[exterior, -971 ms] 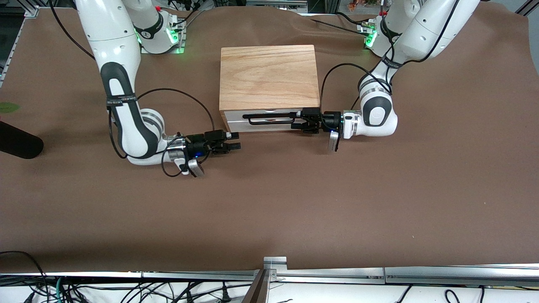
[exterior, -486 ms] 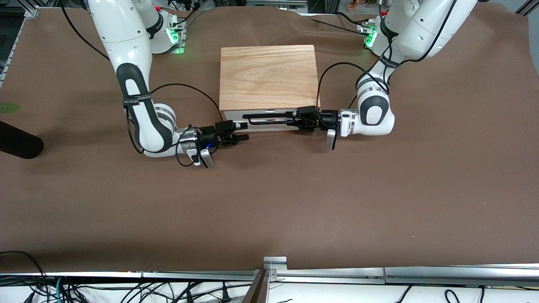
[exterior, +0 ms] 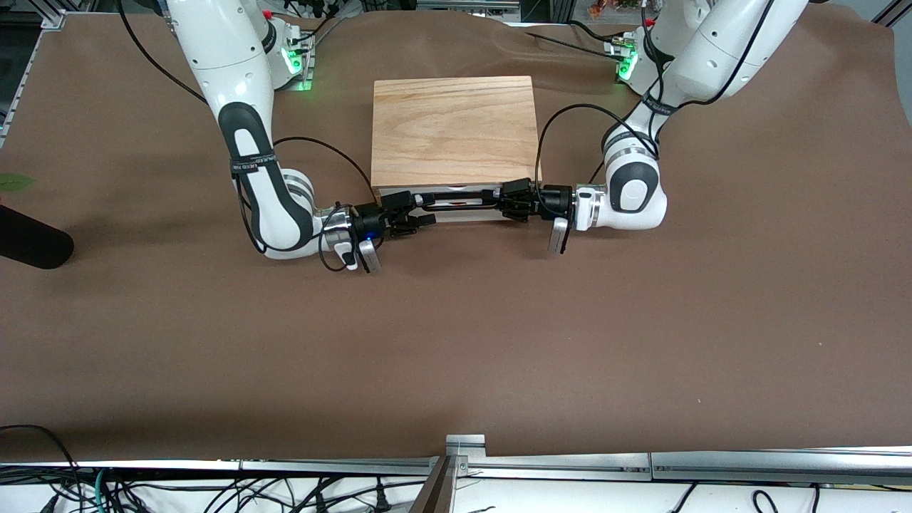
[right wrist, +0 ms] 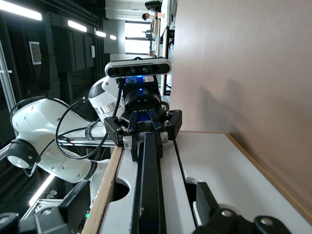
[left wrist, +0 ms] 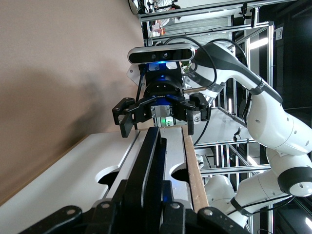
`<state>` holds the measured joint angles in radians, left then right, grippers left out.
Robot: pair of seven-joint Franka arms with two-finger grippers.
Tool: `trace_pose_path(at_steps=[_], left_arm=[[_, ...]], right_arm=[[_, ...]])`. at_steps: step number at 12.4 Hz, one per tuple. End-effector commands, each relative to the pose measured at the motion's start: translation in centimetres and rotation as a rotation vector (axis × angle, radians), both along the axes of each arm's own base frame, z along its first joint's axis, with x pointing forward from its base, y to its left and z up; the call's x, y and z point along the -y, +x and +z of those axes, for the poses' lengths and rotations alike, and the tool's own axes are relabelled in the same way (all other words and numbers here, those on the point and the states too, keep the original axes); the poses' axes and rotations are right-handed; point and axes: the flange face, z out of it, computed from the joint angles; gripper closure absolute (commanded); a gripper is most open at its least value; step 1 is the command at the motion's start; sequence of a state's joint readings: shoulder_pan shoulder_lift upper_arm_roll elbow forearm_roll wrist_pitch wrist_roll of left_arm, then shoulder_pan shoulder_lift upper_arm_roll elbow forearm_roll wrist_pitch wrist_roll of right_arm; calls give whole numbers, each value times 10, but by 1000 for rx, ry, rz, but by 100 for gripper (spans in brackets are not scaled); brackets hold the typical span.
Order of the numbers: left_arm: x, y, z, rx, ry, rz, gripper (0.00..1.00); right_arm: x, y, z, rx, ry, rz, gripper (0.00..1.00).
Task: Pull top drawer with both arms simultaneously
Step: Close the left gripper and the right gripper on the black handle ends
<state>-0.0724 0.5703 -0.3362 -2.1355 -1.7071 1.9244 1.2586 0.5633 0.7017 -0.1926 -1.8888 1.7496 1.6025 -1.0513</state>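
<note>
The top drawer [exterior: 476, 191] sits closed in the wooden box [exterior: 454, 128], its white front facing the front camera. Its black wire handle [exterior: 459, 199] runs across the front. My left gripper [exterior: 507, 201] is partly open around the handle's end toward the left arm's end of the table; in the left wrist view [left wrist: 148, 195] the bar runs between the fingers. My right gripper [exterior: 417, 212] is open and straddles the handle's other end; in the right wrist view [right wrist: 146, 200] the bar [right wrist: 148, 165] runs between the spread fingers [right wrist: 209, 197]. The top drawer's front [right wrist: 124, 165] lies next to the wood edge.
The second white drawer front [left wrist: 83, 170] lies below the top one. Brown cloth [exterior: 456, 342] covers the table. A dark object [exterior: 28, 246] lies at the right arm's end of the table. A metal rail [exterior: 641, 463] and cables run along the edge nearest the front camera.
My right gripper has moved in from the open table to the handle's end and now straddles it. My left gripper has stayed around the handle and shifted slightly toward the box.
</note>
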Motion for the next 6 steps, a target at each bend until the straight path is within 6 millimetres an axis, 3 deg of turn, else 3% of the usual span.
trace_pose_path(at_steps=[1, 3, 6], left_arm=[[-11, 0, -2, 22, -15, 13, 65], [-23, 2, -6, 25, 1, 12, 65], [-24, 2, -6, 20, 5, 8, 66]], right_arm=[[-1, -4, 0, 21, 21, -11, 40], [-1, -6, 0, 17, 31, -1, 41], [3, -14, -6, 23, 51, 9, 41]])
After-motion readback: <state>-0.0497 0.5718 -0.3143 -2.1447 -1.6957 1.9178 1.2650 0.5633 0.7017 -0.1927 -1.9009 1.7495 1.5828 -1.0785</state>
